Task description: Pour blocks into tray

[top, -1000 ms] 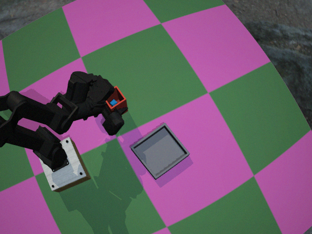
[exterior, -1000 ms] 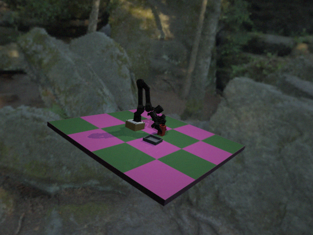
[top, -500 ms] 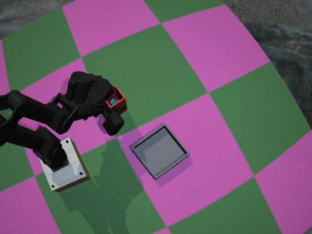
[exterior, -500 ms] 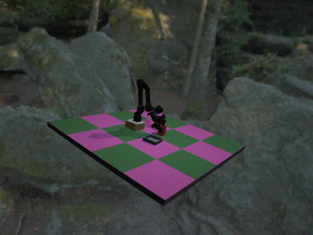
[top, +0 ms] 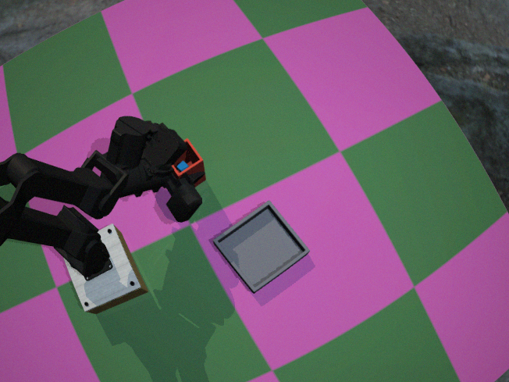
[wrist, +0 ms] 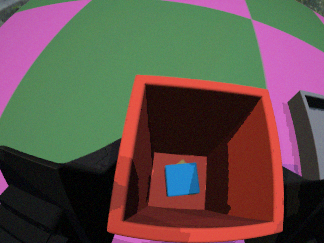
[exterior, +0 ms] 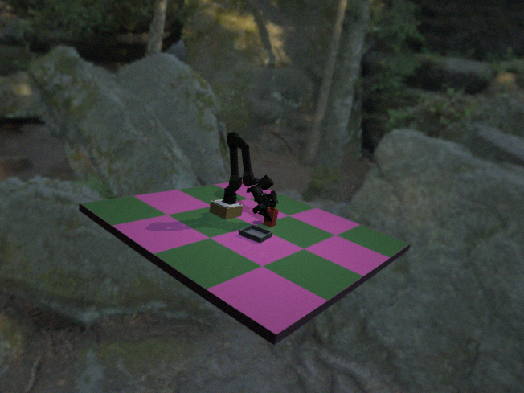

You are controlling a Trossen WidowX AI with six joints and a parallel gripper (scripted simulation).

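Clamped and ready to lift
The gripper (top: 185, 178) (exterior: 266, 216) grips the square red cup (top: 196, 170) (exterior: 272, 217) (wrist: 276, 158), upright left of the gray tray (top: 287, 230) (exterior: 255, 239) (wrist: 299, 125) in the wrist view; best raise it straight, keeping the blue block (top: 182, 166) (wrist: 182, 179) inside.

Your single black arm rises from its mounting, folds over at a high elbow, and comes down on the far side to the wrist. The wrist leans at a slant, angling your gripper (top: 190, 168) (exterior: 270, 219) (wrist: 187, 141) forward and downward, low over the table. Its two dark fingers stand partly apart, closed firmly on the red cup between them. In the wrist view, one finger shows at the left and the other at the right, pressing from opposite sides.
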